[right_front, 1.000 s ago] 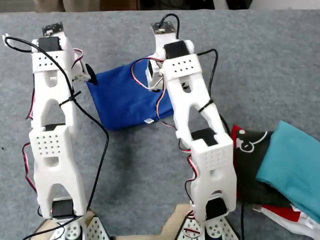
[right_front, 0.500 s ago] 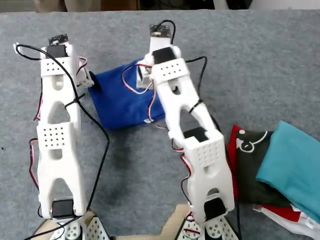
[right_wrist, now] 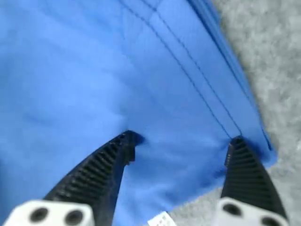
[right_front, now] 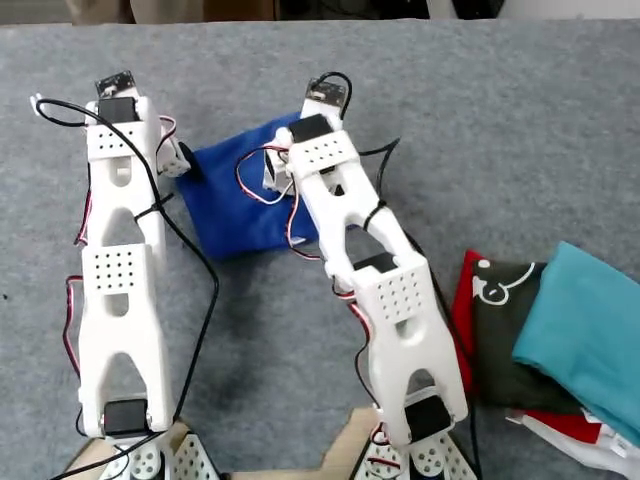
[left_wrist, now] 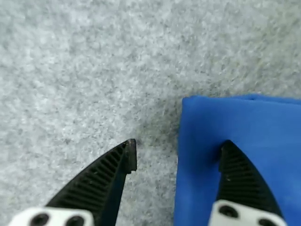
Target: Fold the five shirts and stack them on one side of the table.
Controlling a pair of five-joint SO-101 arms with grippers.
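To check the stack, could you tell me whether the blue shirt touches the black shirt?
Apart: the high view shows grey table between blue shirt and black shirt.

We find the blue shirt (right_front: 235,205) partly hidden under the right arm (right_front: 345,215); the shirt pile (right_front: 585,320) runs off-frame.

The robot has two arms, the left arm (right_front: 115,285) and the right arm (right_front: 402,300). Both are made of chunky white plastic pieces with rows of little round holes. Black motor blocks sit at the joints. A black cable (right_front: 214,285) and thin red and white wires (right_front: 292,215) loop along them. The left gripper (left_wrist: 179,147) has black pointy fingers (left_wrist: 101,176) with ridges, and white bases with dark screw holes. The right gripper (right_wrist: 182,138) looks just the same.
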